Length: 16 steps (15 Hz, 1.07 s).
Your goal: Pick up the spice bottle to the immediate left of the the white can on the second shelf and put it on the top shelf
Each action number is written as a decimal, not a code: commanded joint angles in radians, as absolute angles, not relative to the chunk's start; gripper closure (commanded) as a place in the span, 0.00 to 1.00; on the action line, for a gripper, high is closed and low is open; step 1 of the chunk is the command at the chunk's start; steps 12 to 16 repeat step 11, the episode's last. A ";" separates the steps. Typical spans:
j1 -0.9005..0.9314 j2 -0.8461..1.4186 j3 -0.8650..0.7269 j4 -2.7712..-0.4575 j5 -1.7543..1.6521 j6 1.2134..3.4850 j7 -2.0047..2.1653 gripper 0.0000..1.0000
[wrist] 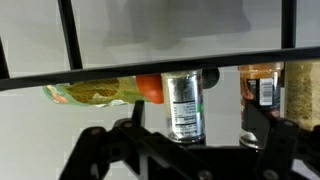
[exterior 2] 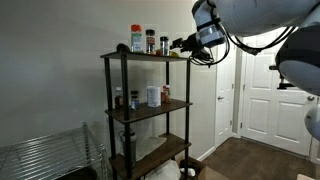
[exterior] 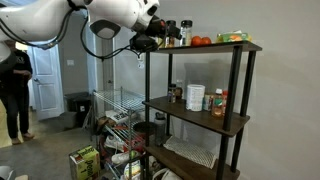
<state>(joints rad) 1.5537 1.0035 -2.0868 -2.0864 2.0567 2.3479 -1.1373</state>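
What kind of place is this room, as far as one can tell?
Probably a home, perhaps a pantry corner: a rack with spice jars, white panelled doors, and a wood floor.

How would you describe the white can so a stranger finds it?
Look at the black-framed rack, on the second shelf from its top. The white can stands upright there, plain white, taller and wider than the small jars beside it.
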 commanded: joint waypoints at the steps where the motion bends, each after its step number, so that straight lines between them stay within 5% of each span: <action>1: 1.553 1.037 -2.092 -2.114 2.034 2.297 -1.112 0.00; 16: 1.535 1.042 -2.077 -2.099 2.065 2.292 -1.121 0.00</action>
